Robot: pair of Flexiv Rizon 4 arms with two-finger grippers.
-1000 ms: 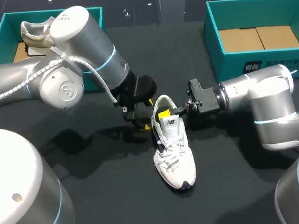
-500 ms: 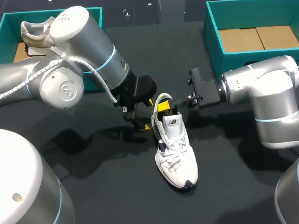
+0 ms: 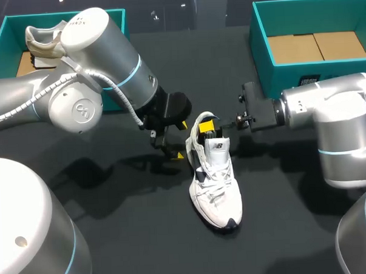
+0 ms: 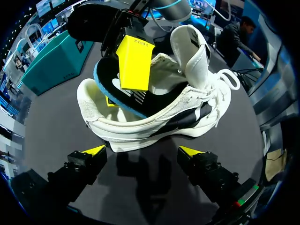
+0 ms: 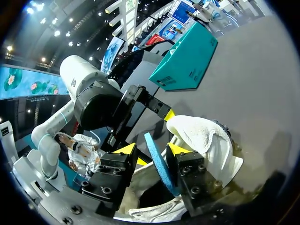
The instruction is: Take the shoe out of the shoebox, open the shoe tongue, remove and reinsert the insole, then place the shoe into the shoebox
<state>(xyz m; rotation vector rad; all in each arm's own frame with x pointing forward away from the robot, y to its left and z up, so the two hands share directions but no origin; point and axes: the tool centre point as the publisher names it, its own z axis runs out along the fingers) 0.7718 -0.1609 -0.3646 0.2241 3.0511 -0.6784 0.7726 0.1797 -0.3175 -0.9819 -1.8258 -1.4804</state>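
Observation:
The white shoe [image 3: 216,184] stands on the dark table, toe toward me, tongue pulled up. Its blue-edged black insole [image 4: 157,101] is lifted partly out of the heel opening. My right gripper [image 3: 211,126] reaches into that opening from the right. In the right wrist view the insole [image 5: 157,161] stands on edge between the right gripper's [image 5: 151,150] fingers, with a gap on one side, so the gripper is open. My left gripper [image 3: 176,142] sits just left of the heel; in its own view it [image 4: 143,151] is open, with the shoe [image 4: 154,117] ahead of it.
A teal shoebox [image 3: 261,54] with a cardboard floor stands at the back right. A second teal box [image 3: 8,29] at the back left holds another shoe [image 3: 45,43]. Bare table lies in front of the shoe's toe.
My right gripper has opened and its arm has drawn back to the right. The shoe's heel has shifted slightly right with it. The left arm has not moved.

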